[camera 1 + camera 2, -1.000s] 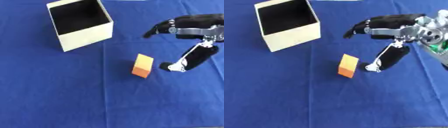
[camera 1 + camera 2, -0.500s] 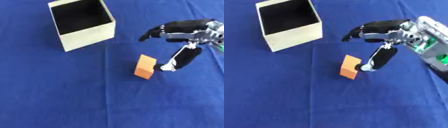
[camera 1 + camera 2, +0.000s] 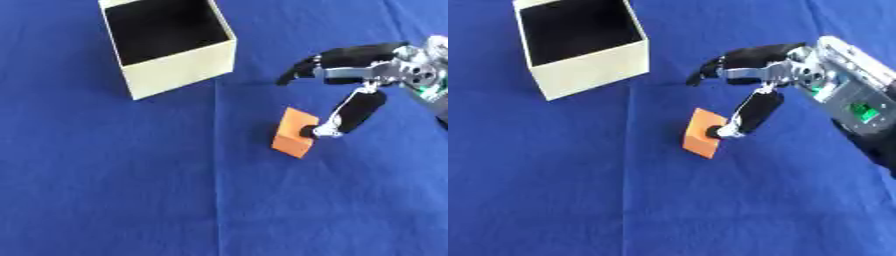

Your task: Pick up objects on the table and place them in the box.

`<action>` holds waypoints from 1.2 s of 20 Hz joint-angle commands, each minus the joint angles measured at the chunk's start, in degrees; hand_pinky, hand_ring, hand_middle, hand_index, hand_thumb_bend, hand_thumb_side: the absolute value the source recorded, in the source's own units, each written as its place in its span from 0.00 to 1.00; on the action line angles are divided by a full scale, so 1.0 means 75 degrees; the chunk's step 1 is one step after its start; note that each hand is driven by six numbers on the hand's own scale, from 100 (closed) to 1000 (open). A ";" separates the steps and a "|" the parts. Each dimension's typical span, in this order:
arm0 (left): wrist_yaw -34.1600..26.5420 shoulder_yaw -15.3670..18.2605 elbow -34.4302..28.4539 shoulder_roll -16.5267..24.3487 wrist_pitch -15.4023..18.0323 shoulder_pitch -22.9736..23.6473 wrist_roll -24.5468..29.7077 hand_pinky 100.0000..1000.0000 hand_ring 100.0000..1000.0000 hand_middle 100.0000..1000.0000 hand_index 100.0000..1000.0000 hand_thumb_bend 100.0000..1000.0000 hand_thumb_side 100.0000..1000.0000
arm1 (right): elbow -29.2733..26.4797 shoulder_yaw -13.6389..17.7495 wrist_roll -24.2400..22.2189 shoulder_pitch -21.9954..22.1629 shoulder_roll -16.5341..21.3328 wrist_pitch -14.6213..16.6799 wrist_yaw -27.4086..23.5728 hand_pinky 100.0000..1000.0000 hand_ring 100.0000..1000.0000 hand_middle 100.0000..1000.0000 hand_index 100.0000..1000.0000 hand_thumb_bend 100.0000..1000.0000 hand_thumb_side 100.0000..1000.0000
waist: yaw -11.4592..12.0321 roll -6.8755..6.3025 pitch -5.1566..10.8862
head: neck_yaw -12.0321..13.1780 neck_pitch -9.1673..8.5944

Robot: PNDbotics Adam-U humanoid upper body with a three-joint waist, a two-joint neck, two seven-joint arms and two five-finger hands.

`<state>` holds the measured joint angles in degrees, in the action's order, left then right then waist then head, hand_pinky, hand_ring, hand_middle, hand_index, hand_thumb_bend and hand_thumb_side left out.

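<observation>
Right hand [image 3: 773, 80] now against block [image 3: 700, 135]

Bright even light, soft shadows, slight blur

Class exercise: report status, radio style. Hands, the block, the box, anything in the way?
Right hand open, thumb tip touching the orange block, fingers above it. Block on the blue cloth, not gripped. Box open, apart from block; path between looks unobstructed. Left hand not visible.

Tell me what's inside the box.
The box shows only a dark interior, with no object visible in it. Its near wall hides part of the floor. The orange block is still on the table.
</observation>
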<state>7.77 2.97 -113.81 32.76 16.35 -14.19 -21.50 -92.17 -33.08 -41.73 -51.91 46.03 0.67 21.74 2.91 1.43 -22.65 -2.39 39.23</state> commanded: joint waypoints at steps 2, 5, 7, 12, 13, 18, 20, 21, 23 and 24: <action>-0.0001 0.0036 -0.0105 0.0079 -0.0001 -0.0058 0.0046 0.41 0.48 0.58 0.69 0.24 0.67 | -0.0070 0.0211 -0.0056 -0.0062 0.0099 -0.0070 -0.0212 0.91 0.99 0.87 0.97 0.28 0.39 | 0.0030 -0.0012 0.0111 | 0.0057 0.0020; 0.0011 0.0047 -0.0105 0.0073 -0.0012 -0.0041 0.0049 0.41 0.48 0.58 0.69 0.24 0.67 | -0.0493 0.0437 0.0031 0.0037 0.0236 -0.0211 -0.0381 0.91 0.99 0.86 0.97 0.25 0.40 | 0.0020 -0.0003 0.0102 | 0.0088 0.0026; 0.0013 0.0049 -0.0105 0.0070 -0.0018 -0.0038 0.0050 0.41 0.48 0.58 0.69 0.24 0.68 | -0.0841 0.0547 0.0042 0.0084 0.0340 -0.0308 -0.0449 0.91 0.98 0.86 0.97 0.24 0.41 | -0.0002 0.0003 0.0103 | 0.0081 0.0017; 0.0022 0.0055 -0.0105 0.0064 -0.0030 -0.0021 0.0059 0.41 0.48 0.58 0.69 0.24 0.68 | -0.1525 0.0762 0.0052 0.0192 0.0515 -0.0628 -0.0667 0.90 0.98 0.86 0.96 0.21 0.43 | -0.0031 0.0003 0.0120 | -0.0227 -0.0069; 0.0025 0.0059 -0.0105 0.0063 -0.0032 -0.0011 0.0057 0.41 0.48 0.58 0.69 0.24 0.68 | -0.1693 0.0805 0.0037 0.0218 0.0558 -0.0691 -0.0723 0.90 0.98 0.85 0.96 0.20 0.44 | -0.0035 0.0004 0.0121 | -0.0281 -0.0082; 0.0028 0.0054 -0.0105 0.0053 -0.0042 0.0007 0.0061 0.41 0.48 0.58 0.69 0.24 0.68 | -0.2403 0.0795 -0.0238 0.0371 0.0793 -0.1022 -0.0909 0.90 0.98 0.86 0.97 0.22 0.45 | -0.0078 0.0016 0.0140 | -0.0379 -0.0096; 0.0024 0.0049 -0.0105 0.0051 -0.0042 0.0007 0.0074 0.41 0.48 0.58 0.69 0.24 0.68 | -0.2520 0.0708 -0.0371 0.0407 0.0817 -0.1083 -0.0892 0.90 0.98 0.86 0.97 0.22 0.46 | -0.0072 0.0014 0.0145 | -0.0471 -0.0109; 0.0021 0.0050 -0.0105 0.0048 -0.0046 0.0014 0.0076 0.41 0.48 0.58 0.69 0.24 0.68 | -0.2570 0.0670 -0.0421 0.0418 0.0815 -0.1099 -0.0885 0.90 0.98 0.86 0.97 0.22 0.46 | -0.0068 0.0012 0.0145 | -0.0497 -0.0114; 0.0016 0.0050 -0.0105 0.0036 -0.0051 0.0026 0.0080 0.41 0.48 0.58 0.69 0.24 0.68 | -0.2640 0.0604 -0.0501 0.0421 0.0789 -0.1123 -0.0846 0.91 0.98 0.87 0.97 0.23 0.46 | -0.0060 0.0006 0.0146 | -0.0522 -0.0117; 0.0013 0.0048 -0.0105 0.0030 -0.0050 0.0026 0.0083 0.41 0.48 0.59 0.69 0.24 0.68 | -0.2648 0.0567 -0.0532 0.0412 0.0764 -0.1129 -0.0801 0.91 0.98 0.87 0.97 0.24 0.46 | -0.0059 0.0006 0.0146 | -0.0525 -0.0113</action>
<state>7.89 3.00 -113.81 32.28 15.91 -13.84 -21.02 -110.82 -29.13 -45.29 -48.31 50.28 -7.69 15.55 2.42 1.62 -22.94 -6.05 38.94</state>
